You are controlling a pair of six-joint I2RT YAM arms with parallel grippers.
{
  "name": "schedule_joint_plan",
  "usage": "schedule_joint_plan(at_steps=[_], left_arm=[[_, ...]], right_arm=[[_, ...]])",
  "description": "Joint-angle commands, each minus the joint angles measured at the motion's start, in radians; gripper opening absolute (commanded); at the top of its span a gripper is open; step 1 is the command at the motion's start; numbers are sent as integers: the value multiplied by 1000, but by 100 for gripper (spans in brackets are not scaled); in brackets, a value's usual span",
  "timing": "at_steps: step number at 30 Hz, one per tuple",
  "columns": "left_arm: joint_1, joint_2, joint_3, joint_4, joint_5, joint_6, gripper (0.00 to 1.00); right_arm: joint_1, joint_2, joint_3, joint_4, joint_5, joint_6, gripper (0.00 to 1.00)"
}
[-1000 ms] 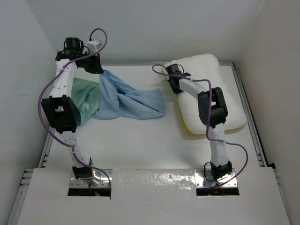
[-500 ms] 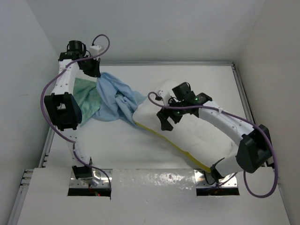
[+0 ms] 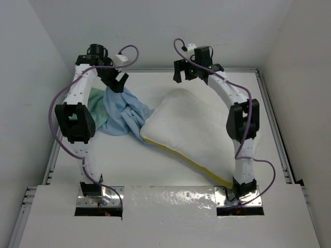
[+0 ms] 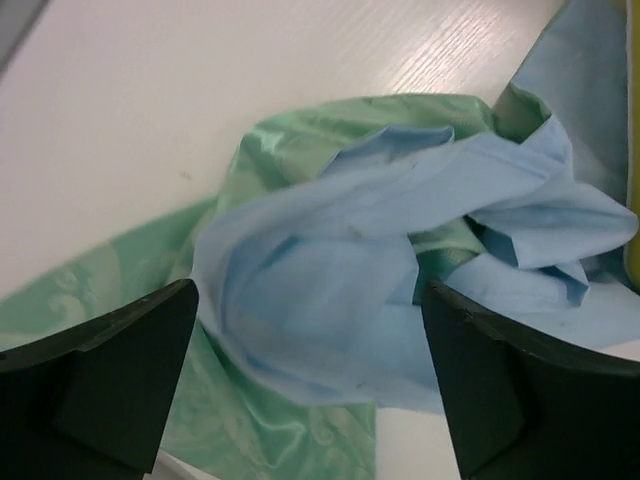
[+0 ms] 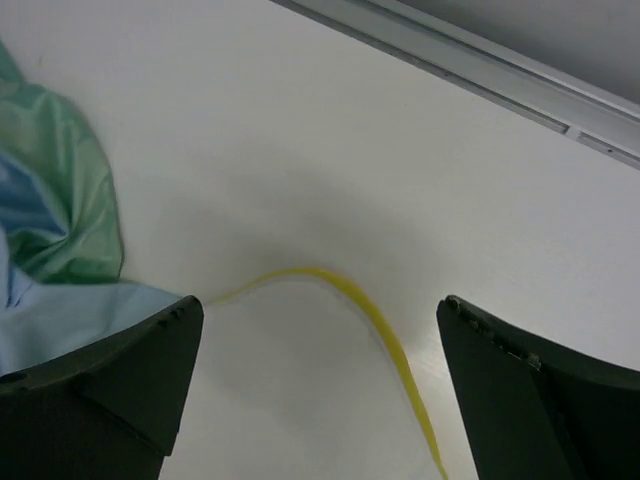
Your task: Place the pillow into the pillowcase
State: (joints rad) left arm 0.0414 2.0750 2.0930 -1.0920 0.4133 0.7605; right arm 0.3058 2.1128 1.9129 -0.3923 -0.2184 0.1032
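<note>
Now left gripper (image 3: 118,82) and right gripper (image 3: 182,72) hang spread wide, empty. Pillow (image 3: 196,129) lies centre, its corner touching the bunched pillowcase (image 3: 121,111) at left. Best find its open hem, pinch one layer only, lift the mouth before feeding the corner.

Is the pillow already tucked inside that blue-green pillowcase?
No, the pillow lies fully uncovered, with the crumpled pillowcase bunched beside one corner.

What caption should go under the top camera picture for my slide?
Open left gripper over the crumpled blue-green pillowcase, open right gripper over the white pillow beside it.
</note>
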Motion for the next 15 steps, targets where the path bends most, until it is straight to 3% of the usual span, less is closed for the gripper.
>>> schedule_joint_plan(at_steps=[1,5,10,13,14,15], left_arm=[[-126,-9,13,87,-97,115,94],[-152,89,32,90,-198,200,95],[-152,161,29,139,-312,237,95],[-152,177,35,198,-344,203,78],[-152,175,39,198,-347,198,61],[-152,166,44,186,-346,197,54]], right_arm=[[-25,130,146,-21,18,87,99],[-94,182,54,145,-137,139,99],[-100,252,49,49,-301,61,99],[-100,291,12,17,-370,76,99],[-100,288,-4,15,-403,76,97],[-102,279,-23,13,-412,73,96]])
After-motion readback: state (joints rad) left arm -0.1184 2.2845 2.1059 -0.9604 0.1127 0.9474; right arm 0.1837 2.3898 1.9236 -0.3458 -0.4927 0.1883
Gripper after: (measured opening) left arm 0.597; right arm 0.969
